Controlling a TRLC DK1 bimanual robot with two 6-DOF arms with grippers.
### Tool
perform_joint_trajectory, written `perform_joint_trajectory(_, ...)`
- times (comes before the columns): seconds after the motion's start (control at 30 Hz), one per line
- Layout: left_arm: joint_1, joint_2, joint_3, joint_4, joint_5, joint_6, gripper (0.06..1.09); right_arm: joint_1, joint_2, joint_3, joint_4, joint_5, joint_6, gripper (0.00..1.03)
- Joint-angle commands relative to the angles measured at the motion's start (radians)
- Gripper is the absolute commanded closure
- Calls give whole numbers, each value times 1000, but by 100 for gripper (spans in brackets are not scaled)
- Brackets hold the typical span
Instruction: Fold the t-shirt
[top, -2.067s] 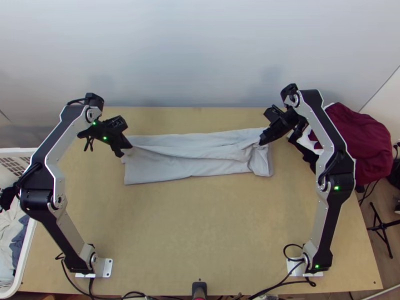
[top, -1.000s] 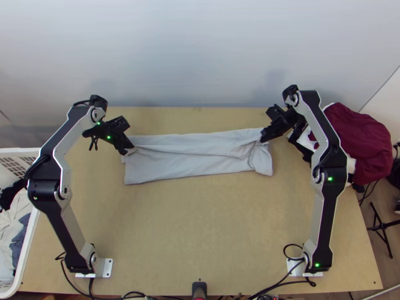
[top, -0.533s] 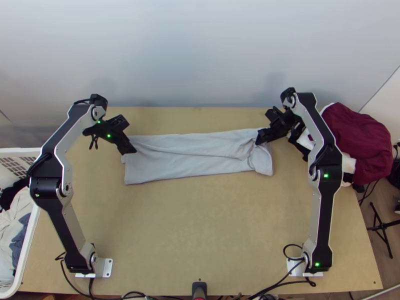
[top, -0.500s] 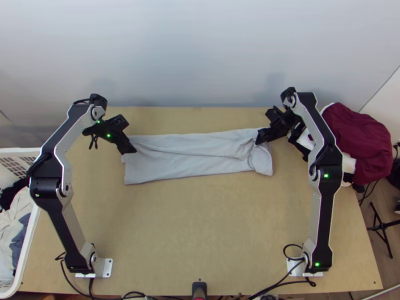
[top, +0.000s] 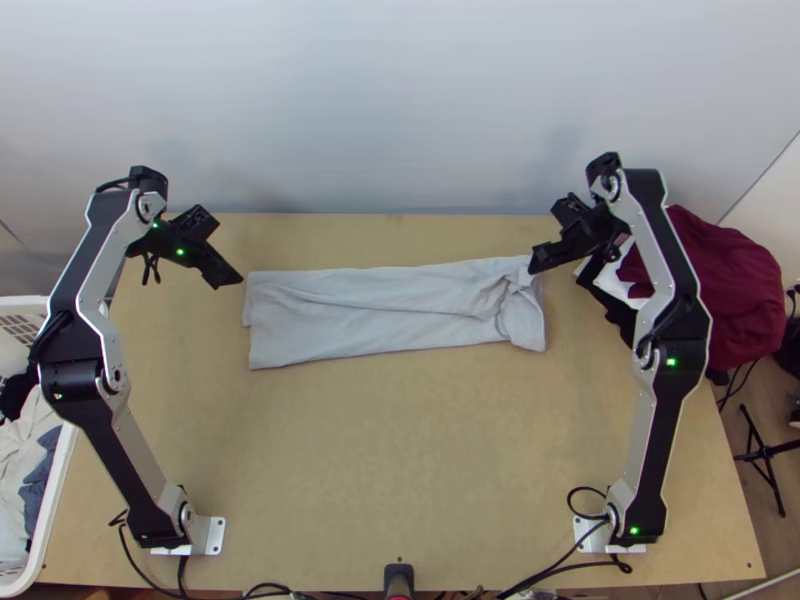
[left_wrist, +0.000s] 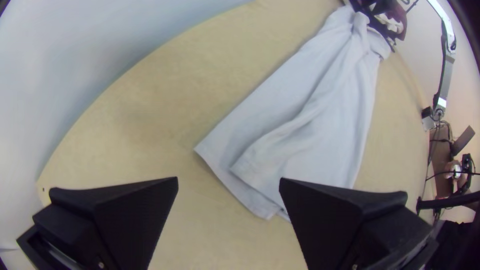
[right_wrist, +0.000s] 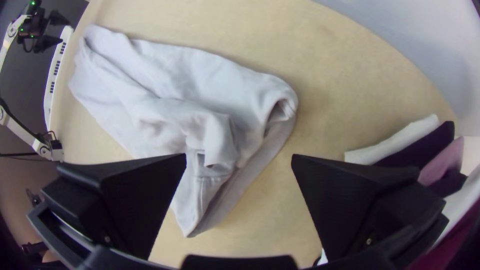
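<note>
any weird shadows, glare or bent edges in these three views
Top view: faint, soft shadows on the wall, no harsh glare on the shirt; left wrist view: the table's straight edge bows into a curve, corners dark; right wrist view: table edge curved too, dark lower corners.

The table (top: 400, 450) is smooth, matt wood. On it, the t-shirt (top: 370, 325) is soft, matt, creased cloth. Beside the table's left edge, the basket (top: 52, 500) looks like smooth plastic. Above the table, the left gripper (top: 232, 280) and right gripper (top: 537, 263) look like matt black plastic.
</note>
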Motion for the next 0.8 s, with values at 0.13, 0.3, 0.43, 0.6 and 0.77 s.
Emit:
perform_joint_trajectory(0.13, -47, -68, -74, -66, 53, -172, 11, 78, -120, -43, -5, -21, 64, 46)
perform_joint_trajectory(0.3, -68, -115, -175, -42, 69, -255, 11, 125, -125, -84, 20, -110, 73, 82)
perform_joint_trajectory(0.43, -72, -146, -255, -8, 70, -290, 11, 139, -125, -109, 83, -155, 81, 100)
perform_joint_trajectory(0.6, -62, -152, -293, 38, 69, -330, 11, 132, -82, -167, 127, -244, 88, 100)
perform_joint_trajectory(0.77, -59, -152, -296, 46, 69, -345, 11, 115, -41, -254, 159, -268, 82, 100)
